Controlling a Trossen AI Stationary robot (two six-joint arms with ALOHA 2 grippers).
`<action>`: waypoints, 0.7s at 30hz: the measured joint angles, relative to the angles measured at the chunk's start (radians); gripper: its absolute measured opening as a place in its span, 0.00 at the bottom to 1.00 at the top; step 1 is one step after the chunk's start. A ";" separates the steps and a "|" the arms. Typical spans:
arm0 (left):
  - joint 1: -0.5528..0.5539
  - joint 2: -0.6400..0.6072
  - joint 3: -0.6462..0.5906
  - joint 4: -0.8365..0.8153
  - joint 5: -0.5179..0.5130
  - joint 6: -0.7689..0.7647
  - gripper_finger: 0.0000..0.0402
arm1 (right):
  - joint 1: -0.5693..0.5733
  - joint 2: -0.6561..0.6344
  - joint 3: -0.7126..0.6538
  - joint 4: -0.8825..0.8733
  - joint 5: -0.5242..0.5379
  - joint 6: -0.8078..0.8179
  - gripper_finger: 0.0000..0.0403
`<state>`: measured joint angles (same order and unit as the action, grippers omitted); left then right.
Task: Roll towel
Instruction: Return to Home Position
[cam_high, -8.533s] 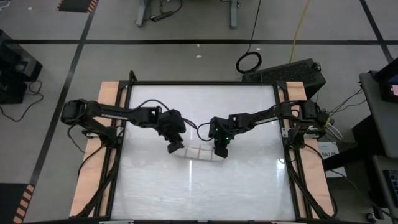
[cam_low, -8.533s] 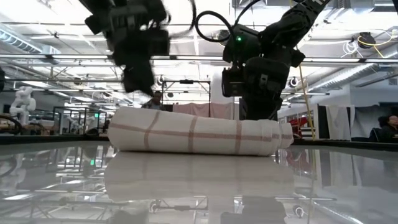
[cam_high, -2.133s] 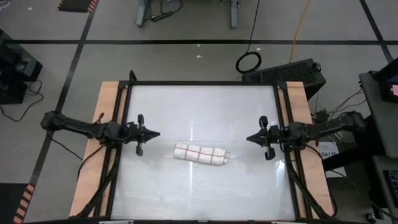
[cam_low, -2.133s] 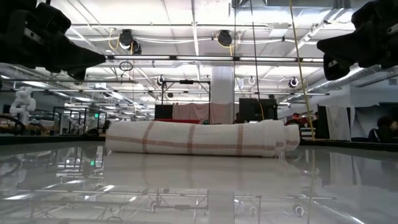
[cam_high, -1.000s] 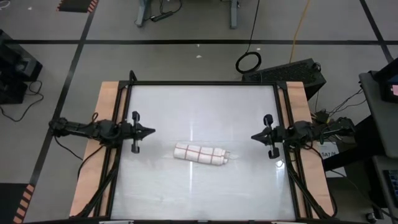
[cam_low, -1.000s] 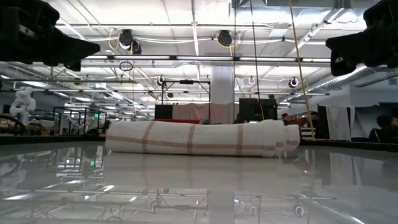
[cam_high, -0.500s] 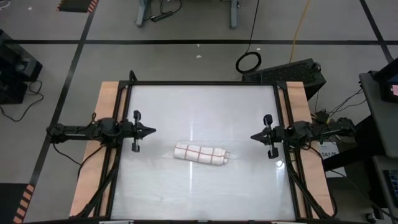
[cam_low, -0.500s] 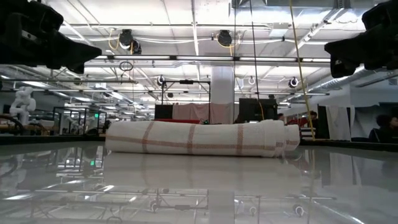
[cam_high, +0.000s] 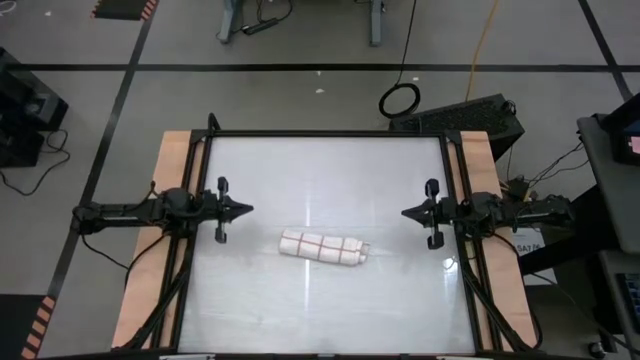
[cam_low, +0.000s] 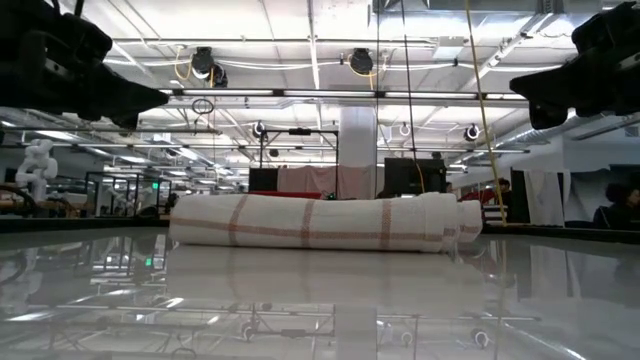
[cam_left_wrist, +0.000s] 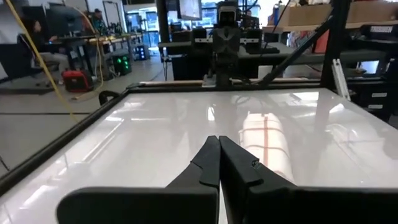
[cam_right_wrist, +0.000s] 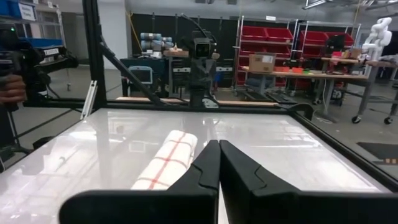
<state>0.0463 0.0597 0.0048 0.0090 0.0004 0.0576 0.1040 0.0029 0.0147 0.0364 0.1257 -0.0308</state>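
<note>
The towel (cam_high: 322, 247), white with thin red-brown grid lines, lies rolled into a short cylinder on the glossy white table, a little nearer the front than the middle. It rests on its long side (cam_low: 315, 222); a loose corner sticks out at its right end (cam_high: 366, 247). My left gripper (cam_high: 248, 210) is shut and points level toward the table's middle from the left edge, well clear of the roll. My right gripper (cam_high: 405, 214) is shut at the right edge, pointing level at the table's middle. Both wrist views show the roll (cam_left_wrist: 266, 138) (cam_right_wrist: 166, 159) beyond the shut fingertips.
A black frame (cam_high: 325, 134) borders the table, with wooden side strips (cam_high: 178, 150). The tabletop around the roll is bare white surface. Beyond the table stand workshop racks and benches, and a person's hand (cam_right_wrist: 11, 87) shows at the room's edge.
My left arm has swung slightly toward the table's far edge and now lies straighter across the left border. The towel roll has not moved.
</note>
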 joint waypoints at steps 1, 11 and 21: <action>-0.001 0.001 0.000 0.000 0.006 -0.006 0.00 | 0.000 0.000 0.000 0.000 0.000 0.000 0.00; -0.003 -0.021 0.000 0.002 0.035 -0.003 0.00 | 0.000 0.000 0.000 0.000 0.000 0.000 0.00; 0.013 -0.059 0.000 0.001 0.000 0.009 0.00 | 0.000 0.000 0.000 0.000 0.000 0.000 0.00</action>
<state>0.0597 0.0006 0.0044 0.0101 0.0003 0.0662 0.1040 0.0029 0.0147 0.0360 0.1261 -0.0307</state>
